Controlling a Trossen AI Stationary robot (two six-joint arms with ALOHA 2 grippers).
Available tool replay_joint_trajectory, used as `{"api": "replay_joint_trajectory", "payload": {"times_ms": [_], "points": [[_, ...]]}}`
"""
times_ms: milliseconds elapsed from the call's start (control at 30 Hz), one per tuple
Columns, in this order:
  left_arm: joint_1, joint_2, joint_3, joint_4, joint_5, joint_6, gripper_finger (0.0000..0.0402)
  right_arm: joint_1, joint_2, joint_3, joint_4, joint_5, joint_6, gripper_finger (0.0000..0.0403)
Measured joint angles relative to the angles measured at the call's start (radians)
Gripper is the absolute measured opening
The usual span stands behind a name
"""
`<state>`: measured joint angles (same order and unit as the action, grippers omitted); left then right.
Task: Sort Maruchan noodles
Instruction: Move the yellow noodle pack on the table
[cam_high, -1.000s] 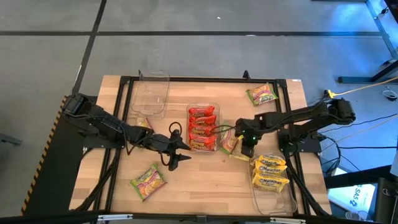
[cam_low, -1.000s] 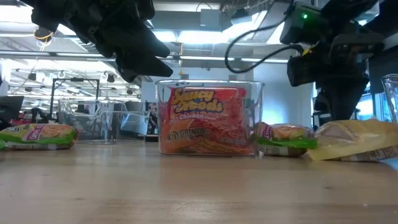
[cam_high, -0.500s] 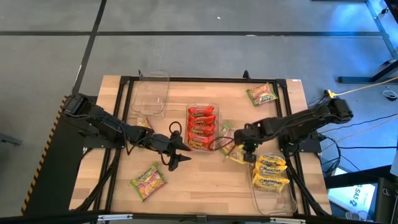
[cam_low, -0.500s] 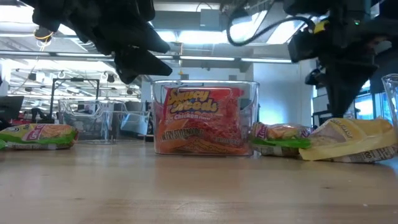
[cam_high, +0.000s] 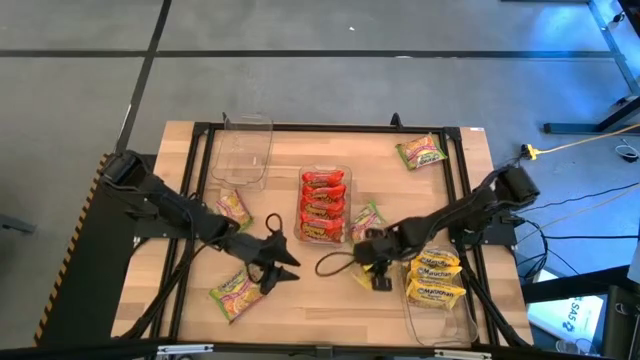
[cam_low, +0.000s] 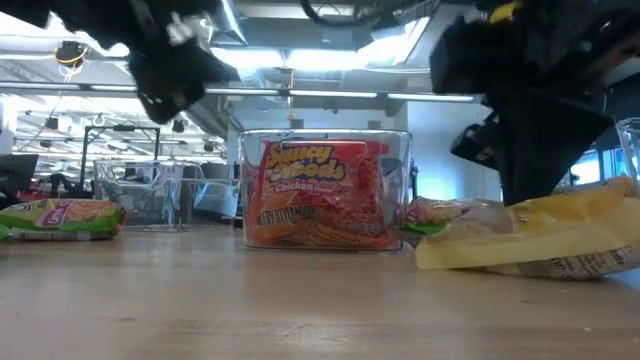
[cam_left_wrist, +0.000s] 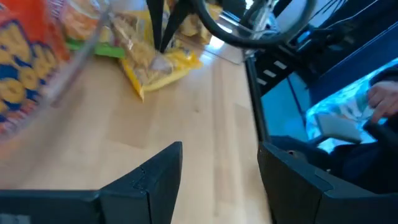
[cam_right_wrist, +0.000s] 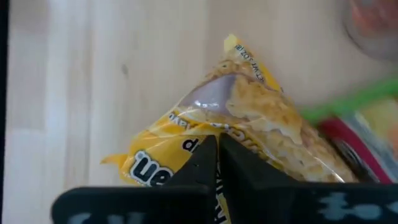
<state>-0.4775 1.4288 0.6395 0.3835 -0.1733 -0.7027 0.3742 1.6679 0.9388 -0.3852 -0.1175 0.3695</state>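
One yellow packet (cam_right_wrist: 230, 124) sits pinched by its edge between my right gripper's (cam_high: 377, 274) closed fingers, lying on the wooden table (cam_high: 330, 300) just beside the clear tray (cam_high: 437, 318) that holds more yellow packets (cam_high: 434, 278). My left gripper (cam_high: 276, 268) hangs with fingers parted and nothing between them, above bare wood near a green packet (cam_high: 237, 291). Red packets (cam_high: 324, 205) fill the middle tray (cam_low: 325, 190). More green packets: one (cam_high: 366, 219) beside that tray, one (cam_high: 232, 206) at its other side, one (cam_high: 421, 151) at the far corner.
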Motion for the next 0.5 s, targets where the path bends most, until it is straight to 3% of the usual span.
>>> {"api": "replay_joint_trajectory", "payload": {"times_ms": [267,500], "points": [[-0.160,0.038,0.001,0.093,-0.247,-0.048,0.0204,0.115,0.124,0.191,0.044,0.073,-0.060,0.0012],[-0.187,0.222,0.161,0.103,-0.297,0.004,0.0204,0.276,0.131,0.297,-0.023,0.230,-0.066,0.0012]]}}
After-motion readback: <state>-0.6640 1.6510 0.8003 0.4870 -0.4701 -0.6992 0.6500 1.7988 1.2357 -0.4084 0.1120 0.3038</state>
